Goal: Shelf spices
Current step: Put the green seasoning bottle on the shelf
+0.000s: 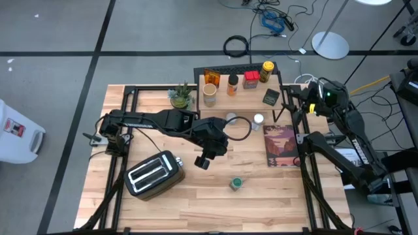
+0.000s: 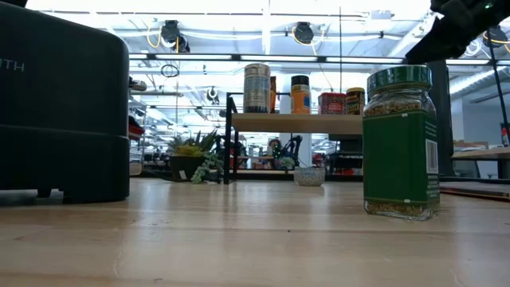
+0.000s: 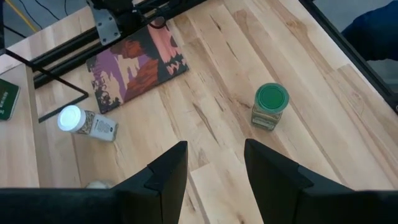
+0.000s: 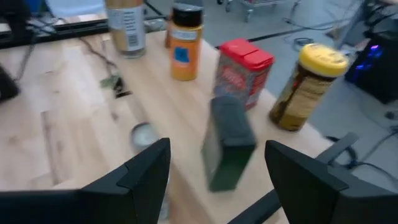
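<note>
Wood table (image 1: 261,202): green-lidded jar (image 3: 270,107) label unreadable; left hand (image 3: 214,163) released, right hand (image 4: 214,165) released.

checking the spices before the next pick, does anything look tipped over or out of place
One white-capped jar lies on its side on the table beside the book, below the shelf. The green jar stands upright but alone, far from the shelf. Nothing looks spilled.

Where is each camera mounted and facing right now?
High: overhead, straight down; both arms show.
Low: table height, facing the wood-topped shelf.
Left wrist: past the open left claw at the green-lidded glass spice jar.
Right wrist: past the open right claw at shelved spices.
High and low share that jar.
</note>
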Controlling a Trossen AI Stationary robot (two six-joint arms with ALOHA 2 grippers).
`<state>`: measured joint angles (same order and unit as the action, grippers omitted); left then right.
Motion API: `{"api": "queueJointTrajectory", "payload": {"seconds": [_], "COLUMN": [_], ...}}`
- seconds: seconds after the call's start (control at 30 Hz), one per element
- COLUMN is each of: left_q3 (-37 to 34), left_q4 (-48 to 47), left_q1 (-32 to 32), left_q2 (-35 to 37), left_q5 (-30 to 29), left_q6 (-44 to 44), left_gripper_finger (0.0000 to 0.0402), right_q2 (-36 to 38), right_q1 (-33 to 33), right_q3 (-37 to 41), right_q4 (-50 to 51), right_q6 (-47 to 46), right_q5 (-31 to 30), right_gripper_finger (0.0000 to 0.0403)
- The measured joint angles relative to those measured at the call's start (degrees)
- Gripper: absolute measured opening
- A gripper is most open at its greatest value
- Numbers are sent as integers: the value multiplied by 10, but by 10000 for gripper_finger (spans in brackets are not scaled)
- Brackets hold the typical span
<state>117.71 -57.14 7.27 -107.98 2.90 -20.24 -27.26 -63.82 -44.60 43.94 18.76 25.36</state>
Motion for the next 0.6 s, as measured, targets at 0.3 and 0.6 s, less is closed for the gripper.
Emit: {"api": "queueJointTrajectory", "payload": {"seconds": [0.3, 0.6], "left_q3": [0, 0], "left_q4": [0, 0], "left_q1": [0, 0], "left_q2": [0, 0], "left_q5": [0, 0], "left_q6": [4, 7], "left_gripper_finger": [168, 168], "right_q2": [54, 102], "right_q1": [22, 51], "right_q3": [0, 0], "right_q4": [81, 82], "right_q6": [-21, -65], "right_q5": [36, 58], "right_gripper_finger": [249, 249]}}
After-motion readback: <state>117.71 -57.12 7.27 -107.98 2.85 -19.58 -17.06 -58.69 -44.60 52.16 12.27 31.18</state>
